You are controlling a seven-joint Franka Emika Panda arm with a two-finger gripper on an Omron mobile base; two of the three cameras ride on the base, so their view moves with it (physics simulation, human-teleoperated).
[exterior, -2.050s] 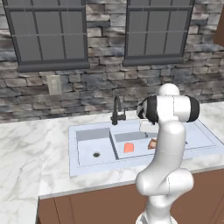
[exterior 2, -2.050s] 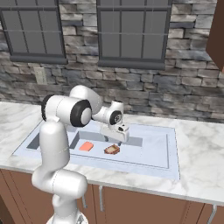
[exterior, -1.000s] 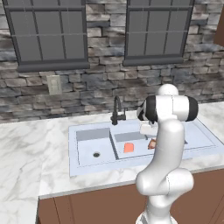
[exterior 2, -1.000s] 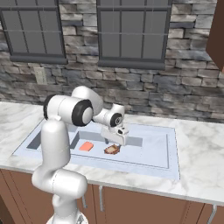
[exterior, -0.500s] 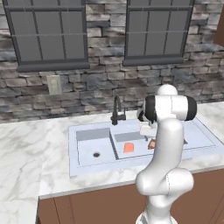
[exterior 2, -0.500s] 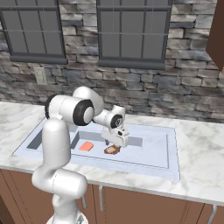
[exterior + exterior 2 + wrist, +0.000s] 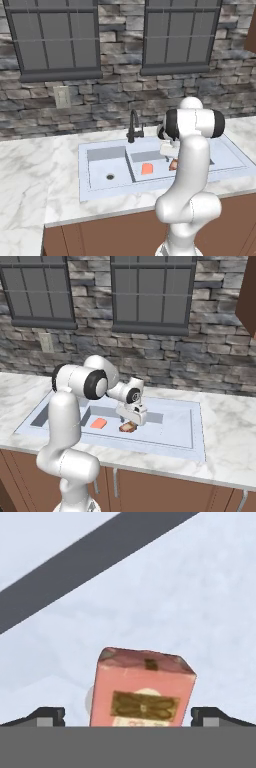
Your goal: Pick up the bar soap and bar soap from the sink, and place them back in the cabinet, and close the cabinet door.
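Note:
The pale grey-blue sink (image 7: pixel 105 191) (image 7: pixel 198 451) holds both bar soaps in its right basin. The orange bar soap (image 7: pixel 147 169) (image 7: pixel 98 423) lies flat near the divider. To its right lies the tan-brown bar soap (image 7: pixel 173 164) (image 7: pixel 127 428) (image 7: pixel 142 687). My gripper (image 7: pixel 136 419) (image 7: pixel 168 150) (image 7: pixel 128 716) hangs just above it, open. In the hand view one dark fingertip (image 7: pixel 47 714) stands on each side of this soap, not touching it. A reddish-brown cabinet edge (image 7: pixel 247 296) (image 7: pixel 251 30) shows at the top right; its door is cut off by the frame.
A thin black faucet (image 7: pixel 133 127) rises behind the sink's divider. The left basin has a round drain (image 7: pixel 110 176). Marble counter (image 7: pixel 30 175) (image 7: pixel 232 431) runs on both sides, backed by a stone wall with two windows. Brown base cabinets (image 7: pixel 165 488) sit below.
My gripper has come down a little closer over the tan-brown soap, still open. Neither soap has moved.

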